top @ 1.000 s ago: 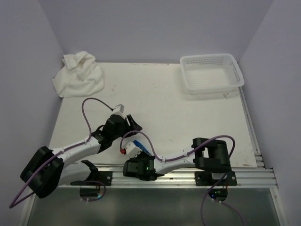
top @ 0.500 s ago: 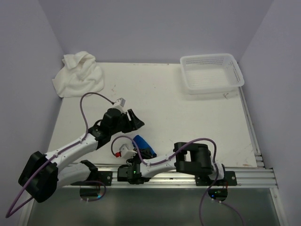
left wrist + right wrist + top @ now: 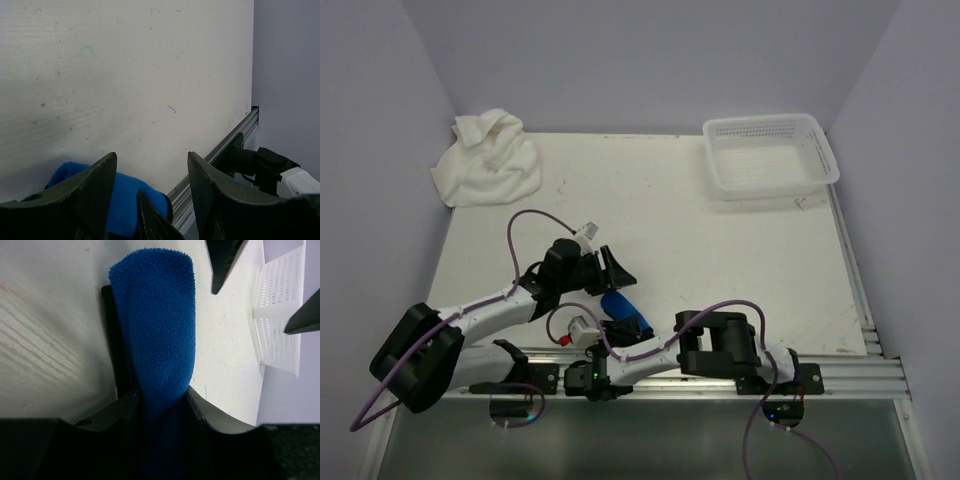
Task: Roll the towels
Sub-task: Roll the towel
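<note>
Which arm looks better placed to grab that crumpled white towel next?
Probably the left. The left gripper is open and empty, and the white towel lies on its side; the right gripper has the blue towel between its fingers.

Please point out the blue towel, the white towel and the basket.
blue towel (image 3: 155,325): right wrist view, middle of its cloth.
white towel (image 3: 488,160): top view, middle of the heap.
basket (image 3: 768,158): top view, its bare floor.
</note>
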`<state>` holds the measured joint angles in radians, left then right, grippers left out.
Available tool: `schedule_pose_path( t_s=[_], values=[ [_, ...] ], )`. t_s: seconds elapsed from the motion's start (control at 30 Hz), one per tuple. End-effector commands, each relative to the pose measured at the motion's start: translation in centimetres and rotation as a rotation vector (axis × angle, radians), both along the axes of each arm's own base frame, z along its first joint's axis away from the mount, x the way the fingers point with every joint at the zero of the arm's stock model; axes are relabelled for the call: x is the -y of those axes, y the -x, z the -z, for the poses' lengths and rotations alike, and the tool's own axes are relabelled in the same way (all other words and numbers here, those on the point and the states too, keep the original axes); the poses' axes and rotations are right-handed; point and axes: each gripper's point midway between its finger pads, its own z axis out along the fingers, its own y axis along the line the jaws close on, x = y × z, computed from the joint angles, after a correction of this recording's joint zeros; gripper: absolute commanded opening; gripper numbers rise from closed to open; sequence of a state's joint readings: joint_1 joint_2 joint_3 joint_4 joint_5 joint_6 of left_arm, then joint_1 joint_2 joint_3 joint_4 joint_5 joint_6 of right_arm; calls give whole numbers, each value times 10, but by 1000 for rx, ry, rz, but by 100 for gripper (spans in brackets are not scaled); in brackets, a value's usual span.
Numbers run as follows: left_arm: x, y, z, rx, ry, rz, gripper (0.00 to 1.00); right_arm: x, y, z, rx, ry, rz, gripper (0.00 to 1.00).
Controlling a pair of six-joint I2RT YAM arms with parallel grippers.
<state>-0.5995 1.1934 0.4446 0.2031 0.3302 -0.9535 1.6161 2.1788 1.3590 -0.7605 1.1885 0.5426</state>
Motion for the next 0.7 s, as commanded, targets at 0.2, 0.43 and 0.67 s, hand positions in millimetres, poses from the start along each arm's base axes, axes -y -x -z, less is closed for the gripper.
schedule_pose_path(
  t_s=[0.2,0.43,0.67],
  values=[
    [-6,19,36,-71,45,-8,62,-5,8,-5,16,27,-24,40],
    [-7,16,55,-74,16,-14,61,-8,17,-9,-42,-31,-43,46],
    [-12,12,60,-60,-23,-36,60,-8,26,-16,-137,-143,-59,55]
  ],
)
